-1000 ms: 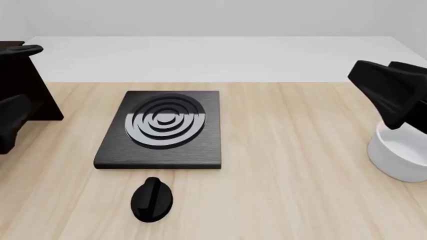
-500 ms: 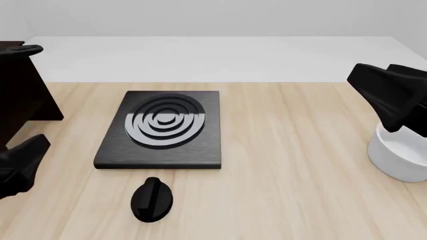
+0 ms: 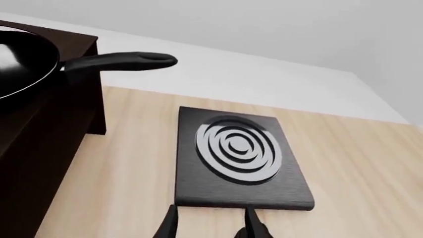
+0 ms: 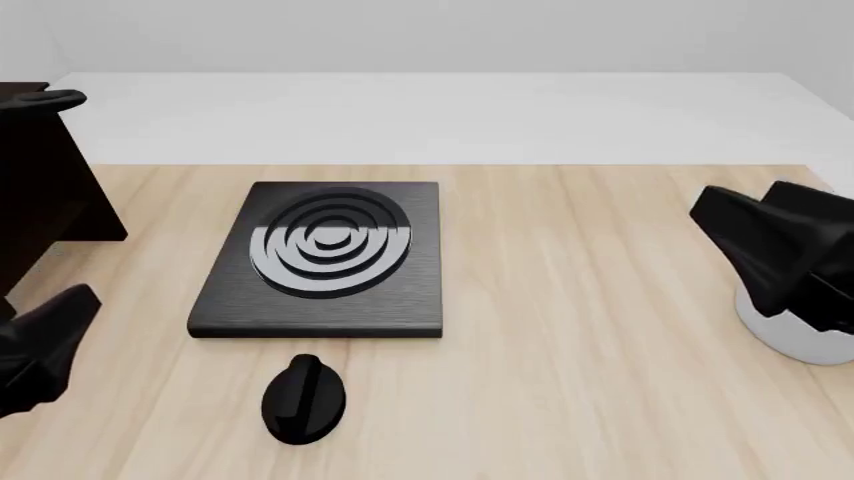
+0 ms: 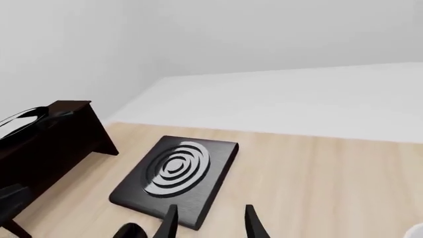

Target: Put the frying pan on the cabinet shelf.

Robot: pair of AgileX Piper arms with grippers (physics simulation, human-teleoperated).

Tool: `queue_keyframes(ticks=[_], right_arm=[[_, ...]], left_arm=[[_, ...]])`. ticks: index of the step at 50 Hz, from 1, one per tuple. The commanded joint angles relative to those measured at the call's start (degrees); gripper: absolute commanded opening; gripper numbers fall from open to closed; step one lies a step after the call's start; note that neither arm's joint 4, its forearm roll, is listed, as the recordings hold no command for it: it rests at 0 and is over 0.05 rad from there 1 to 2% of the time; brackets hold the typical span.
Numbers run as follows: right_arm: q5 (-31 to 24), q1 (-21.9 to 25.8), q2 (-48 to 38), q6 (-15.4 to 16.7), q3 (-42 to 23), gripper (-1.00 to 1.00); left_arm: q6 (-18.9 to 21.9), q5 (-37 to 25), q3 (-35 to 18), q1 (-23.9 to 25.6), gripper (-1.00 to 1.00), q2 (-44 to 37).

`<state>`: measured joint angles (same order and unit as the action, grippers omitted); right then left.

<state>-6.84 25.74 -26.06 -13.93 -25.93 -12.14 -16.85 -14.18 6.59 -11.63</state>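
Dropping lower, the right gripper (image 5: 208, 221) is hanging empty, fingers parted, over the bowl (image 4: 798, 338); left gripper (image 3: 208, 225) likewise empty and parted, but beside the cabinet. The frying pan (image 3: 26, 63) is sitting on the cabinet shelf (image 3: 39, 124) at the table's (image 4: 587, 300) left edge.

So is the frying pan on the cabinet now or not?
On it: the frying pan rests atop the cabinet shelf, handle overhanging the edge.

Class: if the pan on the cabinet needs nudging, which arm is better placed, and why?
Left. The left gripper is beside the cabinet holding the frying pan; the right gripper is far across, over the white bowl.
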Motion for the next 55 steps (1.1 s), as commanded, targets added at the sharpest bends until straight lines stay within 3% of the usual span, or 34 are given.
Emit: queue_keyframes(ticks=[1,4,7,9,13,19,27,32,34,37,44,55], right_arm=[[-4.06,-3.86,8.48,3.40,4.50,1.00],[-5.58,-3.95,10.94,3.44,5.70,1.00],[-8.31,-4.77,14.84,6.59,7.51,1.00],[-9.23,-6.07,17.29,5.42,9.22,1.00],[-11.32,-7.94,20.35,7.22,10.84,1.00],[-14.92,-9.13,25.39,6.78,12.68,1.00],[-15.72,-9.74,25.76,7.44,12.14,1.00],[-18.15,-9.62,25.99,9.09,9.64,1.00],[-20.53,-8.09,26.04,11.21,7.78,1.00],[-23.77,-9.02,26.06,8.65,4.32,1.00],[-31.02,-9.65,26.06,8.52,-4.56,1.00],[-39.90,-9.06,26.06,10.47,-13.13,1.00]], left_arm=[[0.39,-0.59,-0.62,0.19,1.00,0.55],[1.27,-0.75,-0.87,-0.05,1.00,0.54],[1.32,-0.93,-1.31,-0.04,1.00,0.55],[1.80,-1.18,-1.55,-0.04,1.00,0.61],[2.30,-1.31,-1.50,-0.07,1.00,0.82],[3.23,-1.81,-1.80,-0.35,1.00,0.99],[5.74,-6.31,-3.25,-1.14,1.00,4.27],[5.25,-12.42,-6.64,-1.36,1.00,8.05],[5.38,-14.85,-7.88,-1.47,1.00,9.70],[5.02,-18.16,-10.27,-1.59,1.00,11.56],[5.82,-21.70,-14.26,-2.31,1.00,11.60],[7.99,-26.04,-19.18,-2.65,1.00,11.61]])
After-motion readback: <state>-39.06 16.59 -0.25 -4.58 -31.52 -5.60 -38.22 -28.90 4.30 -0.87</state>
